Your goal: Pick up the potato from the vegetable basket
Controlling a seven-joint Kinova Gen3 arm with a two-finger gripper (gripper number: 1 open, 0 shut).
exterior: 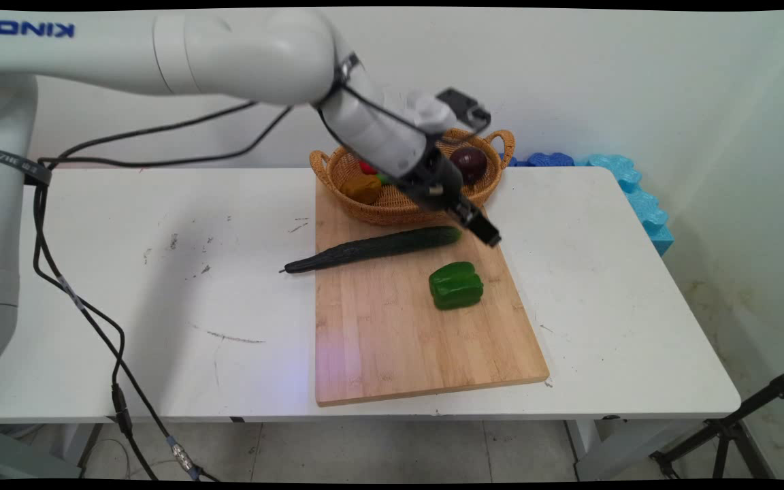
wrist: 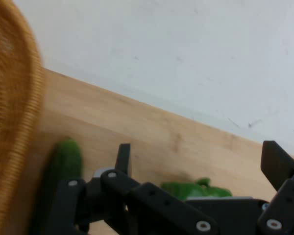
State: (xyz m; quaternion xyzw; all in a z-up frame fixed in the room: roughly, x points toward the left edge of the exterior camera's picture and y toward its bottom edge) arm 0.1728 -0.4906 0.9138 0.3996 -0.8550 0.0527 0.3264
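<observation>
Over the board's far end: the gripper (exterior: pixel 484 228) hung at the tip of the arm, which reached in from the upper left and sloped down to the right, past the front of the basket (exterior: pixel 392 207).
Fingers: spread wide with nothing between them. In the hand view one finger (wrist: pixel 122 157) stood left and the other (wrist: pixel 278 166) right, with bare wood in the gap.
Nearest thing: the cucumber (exterior: pixel 371 248). Its blunt end lay well below the fingertips and its thin end reached off the board's left edge onto the table (exterior: pixel 160 306). No finger touched it.
Same, from the hand: the cucumber (wrist: pixel 63 164) showed low at the left, outside the left finger rather than between the two.
Next out: a green pepper (exterior: pixel 456 286) sat on the wood near the gripper, towards the near side and apart from the cucumber. The hand view caught it (wrist: pixel 196 189) just above the linkage.
Under both: a wooden cutting board (exterior: pixel 399 340), long side running away from the camera.
Far end of the board: the basket rested there, its wall touching or nearly touching the cucumber. Inside lay a dark purple round thing (exterior: pixel 468 165), a yellow-brown lump (exterior: pixel 361 189) and a bit of red (exterior: pixel 367 167), partly hidden by the arm.
Further off: black cables (exterior: pixel 92 320) drooped across the table's left side, and blue foam pieces (exterior: pixel 637 197) lay against the wall past the far right corner.
</observation>
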